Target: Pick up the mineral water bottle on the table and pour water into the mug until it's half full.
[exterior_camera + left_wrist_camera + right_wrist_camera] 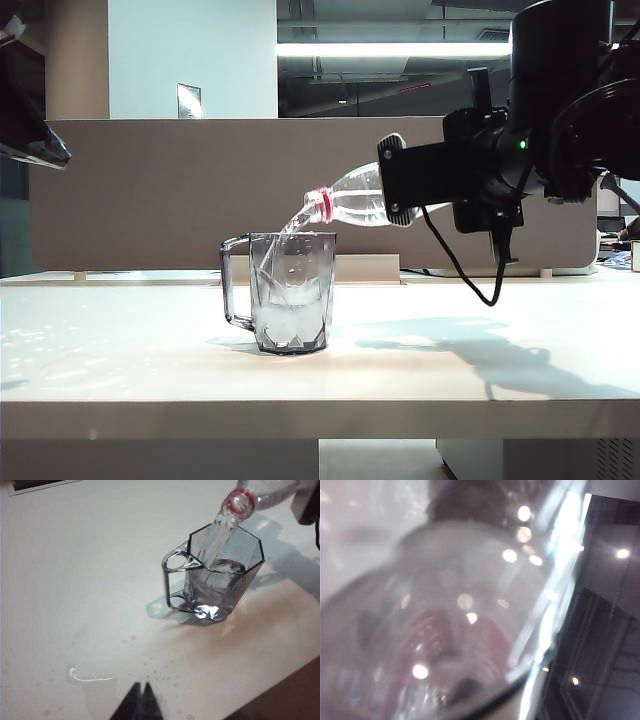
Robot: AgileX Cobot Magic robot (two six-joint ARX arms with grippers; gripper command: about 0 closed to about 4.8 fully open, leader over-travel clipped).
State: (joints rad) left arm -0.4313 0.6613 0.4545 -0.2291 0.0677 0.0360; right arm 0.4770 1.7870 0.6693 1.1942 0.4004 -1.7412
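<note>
While the bottle (352,205) lies near level, neck dipped over the mug's (291,291) rim, water (216,539) streams in; level looks roughly a third to half, hard to read through the facets. Right tool (400,182) clamps the bottle body, wrist rolled. Left tool (139,703) pinched together, empty, over the table (520,380) near the mug.

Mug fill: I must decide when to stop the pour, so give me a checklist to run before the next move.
1. Right gripper firmly clamps the mineral water bottle: ok.
2. Water stream lands inside the mug: ok.
3. Mug upright on the table: ok.
4. Level near half: looks close, cannot tell exactly.
5. Table dry: not ok, puddle and droplets near the left gripper.
6. Left gripper shut, clear of the mug: ok.
</note>
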